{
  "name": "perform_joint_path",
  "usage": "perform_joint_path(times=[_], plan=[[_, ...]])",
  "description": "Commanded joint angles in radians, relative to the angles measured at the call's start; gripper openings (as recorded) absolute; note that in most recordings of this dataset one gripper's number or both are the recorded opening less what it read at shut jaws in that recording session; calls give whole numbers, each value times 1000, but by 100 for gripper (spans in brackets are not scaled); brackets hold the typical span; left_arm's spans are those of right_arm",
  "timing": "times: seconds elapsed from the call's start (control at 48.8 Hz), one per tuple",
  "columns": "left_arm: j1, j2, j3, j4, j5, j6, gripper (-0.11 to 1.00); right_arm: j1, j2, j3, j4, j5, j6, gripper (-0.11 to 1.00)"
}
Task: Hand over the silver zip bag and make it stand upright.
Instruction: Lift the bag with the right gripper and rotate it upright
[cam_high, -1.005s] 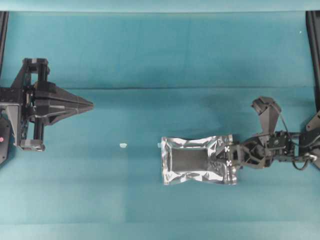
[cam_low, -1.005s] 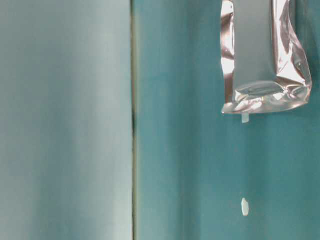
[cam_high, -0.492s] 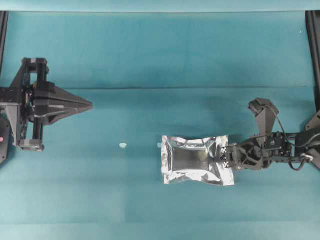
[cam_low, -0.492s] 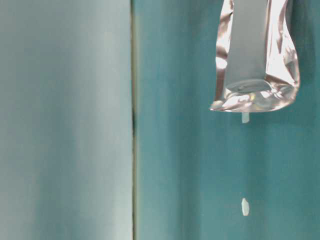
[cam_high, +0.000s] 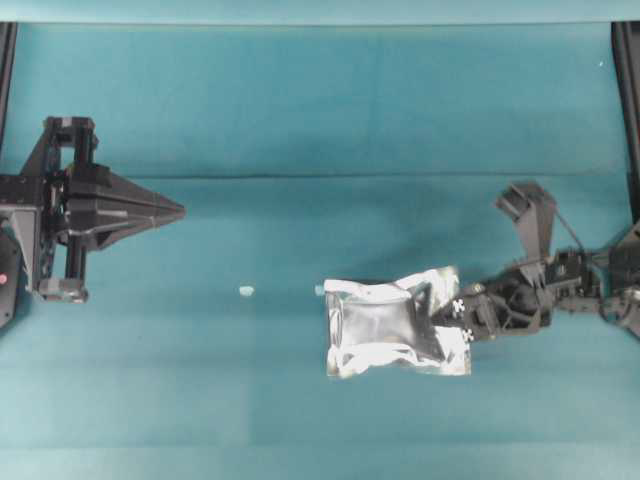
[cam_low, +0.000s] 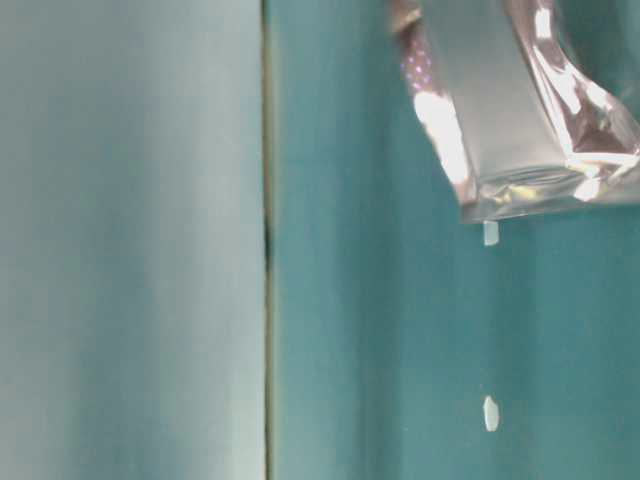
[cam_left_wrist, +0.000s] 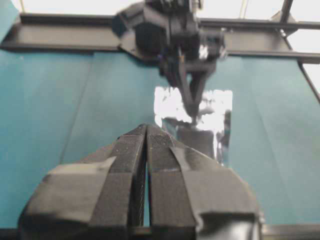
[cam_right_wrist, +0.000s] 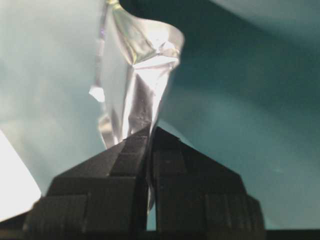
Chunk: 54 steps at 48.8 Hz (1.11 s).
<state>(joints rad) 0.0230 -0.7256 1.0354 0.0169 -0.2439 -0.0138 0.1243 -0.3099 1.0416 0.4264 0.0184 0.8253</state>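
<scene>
**A:** Why are we gripping the silver zip bag (cam_high: 395, 325) by its right-hand end and not around the middle?

**B:** We are thinking of the handover — pinching one narrow edge is leaving the whole body of the pouch free on the left, facing the other arm. It is sitting right of centre on the teal table (cam_high: 300, 100), and in the low side view its free end looks to be hanging just clear of the cloth, though we cannot tell for sure.

**A:** And how are we holding the arms?

**B:** The right arm is reaching in from the right edge, wrist rolled over, so the bag is tilting rather than lying flat. The right gripper (cam_right_wrist: 150, 132) is pressing its jaws together on the crinkled foil — its own camera is showing the pouch rising straight out from between the tips. The left gripper (cam_high: 180, 211) is waiting well apart at the far left, pointing toward the bag, jaws pressed together on nothing. It is going to need to open before it can take anything.

**A:** And that white scrap (cam_high: 245, 291)?

**B:** It is lying loose between the two grippers; we are ignoring it.
</scene>
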Motion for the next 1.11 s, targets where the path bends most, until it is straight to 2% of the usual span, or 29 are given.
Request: perform_joint_path(times=[0.0,0.144,0.308,0.431,0.574,0.8,0.861,1.087], plan=[[-2,-2,-9,2,-5,-2,-1,-55,-61,-87,-29,189,-101,1],[-2,-2,-8,2,-5,-2,-1,-126,-106,-199,-63,469,-227,1],[-2,-2,-6,2,-5,-2,-1,-153,-109,-302,-123,673,-314,1],[-2,-3,-6,2,-5,-12,-1,-153,-86,-379,-179,778,-359,1],[-2,-3,2,2,-5,-44,-1,-152,-28,-471,-204,856,-419,1],[-2,-15,14,2,-5,-71,-1,-130,123,-646,-250,980,-568,1],[-2,-21,18,0,-5,-71,-1,-127,170,-718,-279,1040,-614,1],[0,-37,32,2,31,-72,-1,-123,307,-933,-410,1177,-710,1]])
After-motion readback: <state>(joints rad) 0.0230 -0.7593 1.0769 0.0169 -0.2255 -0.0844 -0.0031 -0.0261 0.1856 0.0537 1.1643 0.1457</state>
